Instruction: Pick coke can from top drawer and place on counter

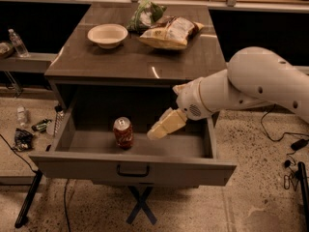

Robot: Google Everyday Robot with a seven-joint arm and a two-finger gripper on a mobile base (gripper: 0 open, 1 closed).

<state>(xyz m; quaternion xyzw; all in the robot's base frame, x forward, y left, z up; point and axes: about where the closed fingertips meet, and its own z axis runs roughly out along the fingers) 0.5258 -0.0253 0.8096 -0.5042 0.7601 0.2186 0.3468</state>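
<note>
Saw gripper (155, 131) just right of upright can (123, 133) inside open drawer (193, 170), apart; couldn't tell its grip; arm (260, 81) cropped rightward.

No text legible, even on the coke can (123, 132)

Upright coke can (123, 132) in top drawer (193, 170), gripper (154, 133) hovering just beside it

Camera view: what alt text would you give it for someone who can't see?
A white robot arm reaches into the open top drawer, its gripper beside but apart from an upright red coke can. On the counter above sit a pale bowl, a chip bag and a green bag.
</note>
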